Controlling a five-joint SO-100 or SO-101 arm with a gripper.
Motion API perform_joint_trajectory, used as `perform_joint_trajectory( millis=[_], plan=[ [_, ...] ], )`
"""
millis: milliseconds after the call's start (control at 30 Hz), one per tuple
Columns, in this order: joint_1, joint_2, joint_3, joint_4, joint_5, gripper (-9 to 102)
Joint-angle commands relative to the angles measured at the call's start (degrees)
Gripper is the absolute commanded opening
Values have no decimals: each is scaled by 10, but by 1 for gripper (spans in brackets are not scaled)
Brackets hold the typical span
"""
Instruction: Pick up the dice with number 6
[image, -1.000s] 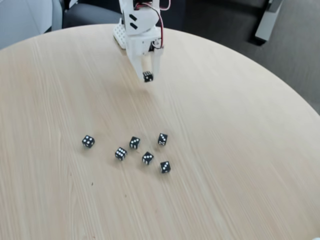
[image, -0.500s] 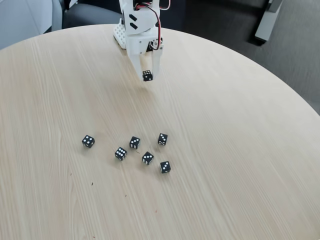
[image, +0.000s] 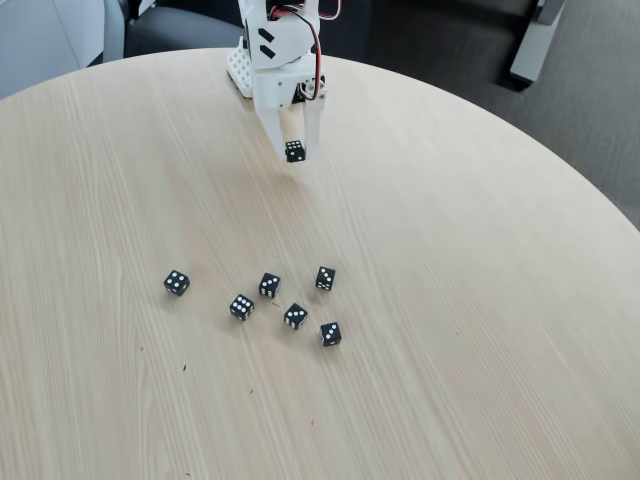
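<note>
Nearest the camera in the fixed view, six black dice with white pips lie scattered on the pale round wooden surface (image: 480, 330): one die (image: 331, 334) lowest in the picture, another (image: 295, 316) just up and left of it, a third (image: 241, 307) further left, a fourth (image: 269, 285) and a fifth (image: 325, 278) above those, and a sixth (image: 176, 283) off on its own to the left. None of them touch one another. Well beyond this cluster, toward the far edge of the surface, the white arm (image: 275, 45) reaches down with its gripper (image: 295, 152) pointing at the wood. The gripper's two fingers are closed narrowly on the dice with number 6 (image: 295, 151), which sits pinched between the fingertips, apparently raised off the surface. Six pips face up on the held die. Red wires (image: 320, 40) run along the arm's upper part, and dark flooring shows behind it.
</note>
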Motion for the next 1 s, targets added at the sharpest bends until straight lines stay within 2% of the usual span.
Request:
perform_joint_trajectory(
  millis=[0,233,967],
  plan=[
    [2,4,-1,2,4,0],
    [1,4,-1,2,4,4],
    [4,4,-1,2,4,4]
  ],
)
